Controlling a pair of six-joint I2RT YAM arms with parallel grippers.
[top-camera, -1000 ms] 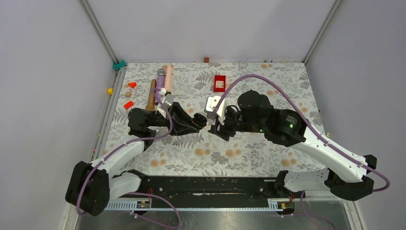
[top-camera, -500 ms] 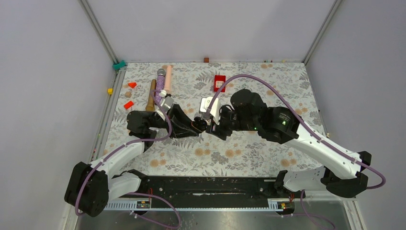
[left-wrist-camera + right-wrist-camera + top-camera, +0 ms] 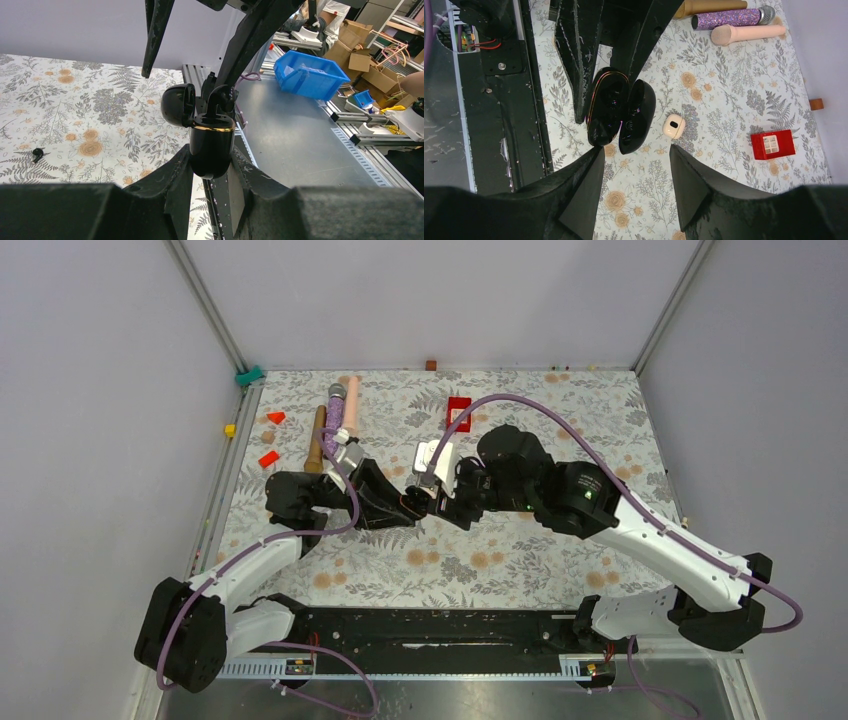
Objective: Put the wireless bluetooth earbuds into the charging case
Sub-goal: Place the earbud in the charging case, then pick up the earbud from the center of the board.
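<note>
Between the fingers of the left pincer [image 3: 211, 161] stands the black charging case [image 3: 212, 147], clamped by its lower body and lifted off the floral cloth [image 3: 724, 100]. The grip sits low, so the gilt-rimmed mouth and the hinged lid [image 3: 178, 104] stay free. The lid is swung back to one side, leaving the wells exposed toward the opposing arm.

Facing that mouth, the right pincer [image 3: 635, 149] has its jaws part-way apart with nothing visible between them. The open case lies just beyond its tips, nearer one finger than the other. In the left wrist view, one of its fingers [image 3: 250, 40] reaches down to the mouth, where a dark rounded piece [image 3: 220, 96] stands proud of the rim. This is probably an earbud not fully seated, with the finger placed to press it home, though the contact itself cannot be made out.

Holding the case in the air, rather than leaving it on the cloth, lets one arm steady the target while the other works at it.

Well off to one side of the left pincer, a loose black earbud [image 3: 36, 154] lies on the cloth, not yet stowed. Beyond one fingertip of the right pincer rests a whitish case [image 3: 674, 126], untouched, and farther out a red block [image 3: 772, 144]. No whitish earbuds can be made out.
</note>
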